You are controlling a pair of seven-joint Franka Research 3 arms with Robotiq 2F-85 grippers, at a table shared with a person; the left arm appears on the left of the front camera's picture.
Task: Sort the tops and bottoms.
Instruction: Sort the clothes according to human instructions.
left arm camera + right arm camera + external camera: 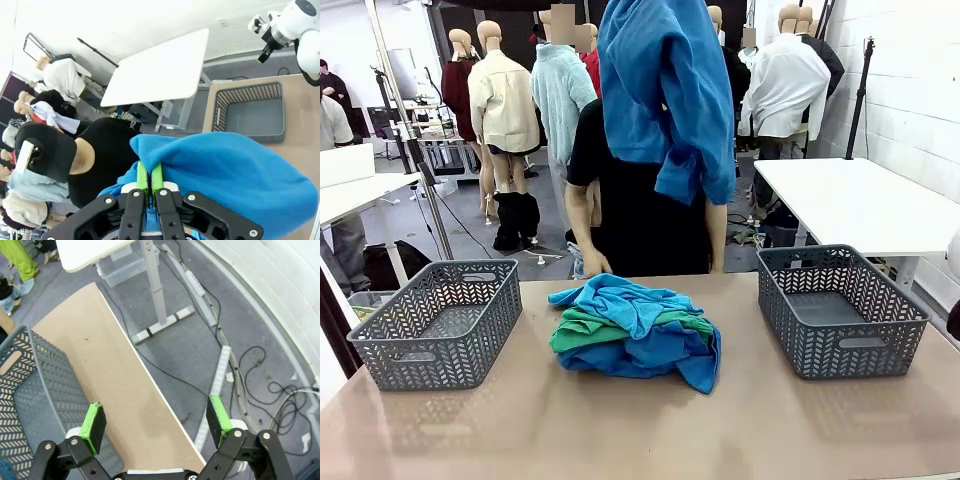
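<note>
The left pincer was clamped on a blue top, twelve o'clock of the pile. The right pincer gaped over the counter.

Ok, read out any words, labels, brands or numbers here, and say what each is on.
None readable.
The grey baskets, the pile of clothes and the blue garment in the left gripper show no print.
A pale mark on dark cloth under the white table is too blurred to read.

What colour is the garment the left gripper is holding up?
The top is plain bright blue; the front view shows it best.
</note>
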